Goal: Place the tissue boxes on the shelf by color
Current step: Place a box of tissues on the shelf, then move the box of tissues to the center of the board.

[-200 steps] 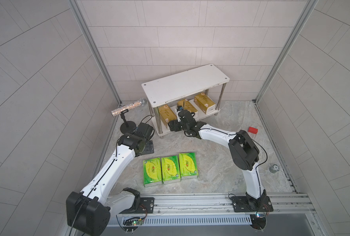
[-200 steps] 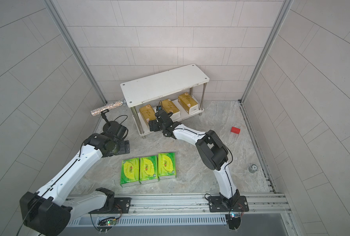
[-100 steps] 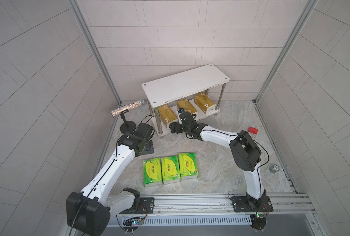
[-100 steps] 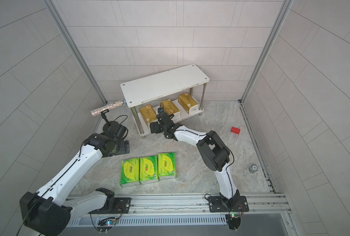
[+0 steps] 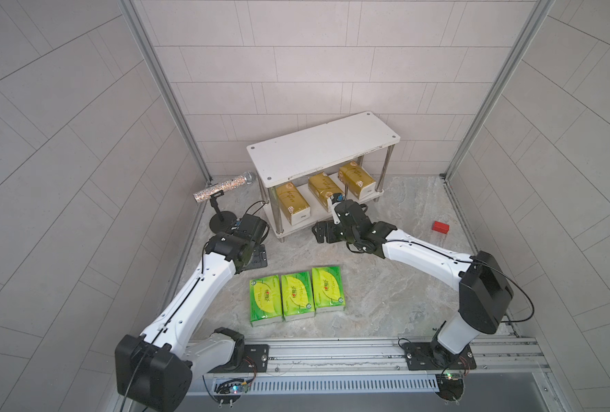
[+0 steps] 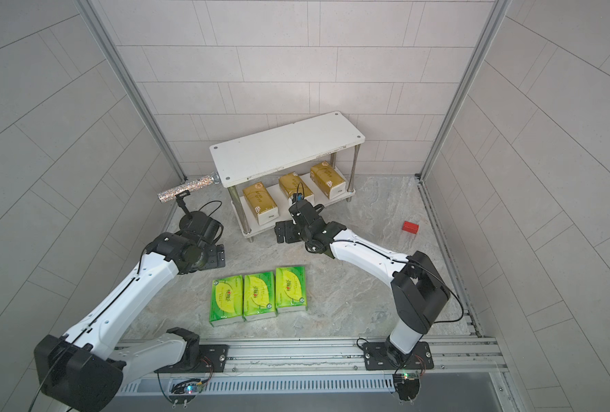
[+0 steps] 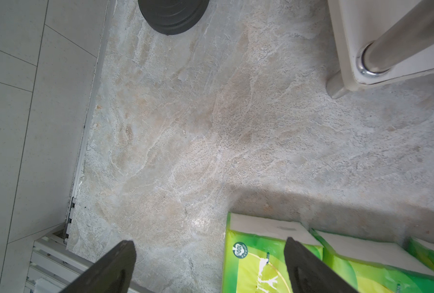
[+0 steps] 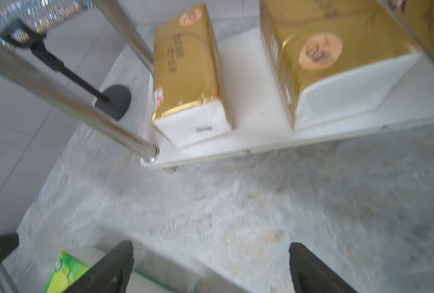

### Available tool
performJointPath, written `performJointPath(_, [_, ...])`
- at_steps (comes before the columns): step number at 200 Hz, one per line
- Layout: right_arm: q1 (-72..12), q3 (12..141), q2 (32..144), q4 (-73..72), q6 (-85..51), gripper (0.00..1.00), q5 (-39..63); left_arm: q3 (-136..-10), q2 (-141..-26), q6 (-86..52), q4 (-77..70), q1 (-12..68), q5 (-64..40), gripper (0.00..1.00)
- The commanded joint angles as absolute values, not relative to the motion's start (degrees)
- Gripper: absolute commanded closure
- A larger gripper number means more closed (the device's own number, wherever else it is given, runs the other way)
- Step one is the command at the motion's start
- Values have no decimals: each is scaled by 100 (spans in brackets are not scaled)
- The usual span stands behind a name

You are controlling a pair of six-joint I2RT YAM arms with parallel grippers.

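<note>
Underfoot, a grey-beige marbled floor (image 5: 385, 285). Next in bulk, the two white arms. Left arm (image 5: 196, 296) stretched toward the black stand (image 5: 221, 222), with the left gripper (image 7: 209, 243) spread wide above bare floor and clasping nothing; in the left wrist view, one finger (image 7: 303, 266) overlapping the nearest green pack. Right arm (image 5: 421, 257) reaching across to the front of the shelf (image 5: 323, 149), with the right gripper (image 8: 211, 245) likewise gaping and empty, low over the floor just in front of the lower board; right wrist view blurred. Shelf itself against the back wall: two white boards on chrome legs. Then the glittery microphone (image 5: 223, 185), tilted on its stand just beside the shelf's left end. Three green tissue boxes (image 5: 265, 298) (image 5: 297, 294) (image 5: 328, 289) flat on the floor in front of the shelf, side by side and touching, between the two arms, seen in both top views. Three gold tissue boxes (image 5: 292, 203) (image 5: 323, 187) (image 5: 356, 180) on the lower board, set apart from one another, white ends toward the front. Smallest, a red block (image 5: 441, 227) alone on the floor, well apart to the right of the shelf.
</note>
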State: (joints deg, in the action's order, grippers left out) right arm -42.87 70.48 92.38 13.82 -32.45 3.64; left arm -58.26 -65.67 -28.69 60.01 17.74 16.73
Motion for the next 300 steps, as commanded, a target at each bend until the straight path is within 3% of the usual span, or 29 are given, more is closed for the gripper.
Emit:
performJointPath(1, [-4612,6522,8778,2477,-3337,0,255,-5935,-6635,-2918,6038,1749,1699,0])
performJointPath(44, [-4758,5322,7908,2076,-4027,0,347,-5903,-6736,-2894,5990,1749,1605,0])
performJointPath(87, [-4907,4675,7918,1195,-4317,0,984,-5818,-6728,-2865,5881,1749,1535,0])
performJointPath(154, [-5362,4597,8212,694,-4641,0,934,-5816,-6655,-2822,5883,1758,1430,0])
performJointPath(236, [-5682,5273,9008,1534,-4657,0,199,-5820,-6649,-2703,5902,1759,1377,0])
performJointPath(300, [-5088,4808,8971,1774,-4285,8,-54,-5915,-6771,-2688,5824,1758,1378,0])
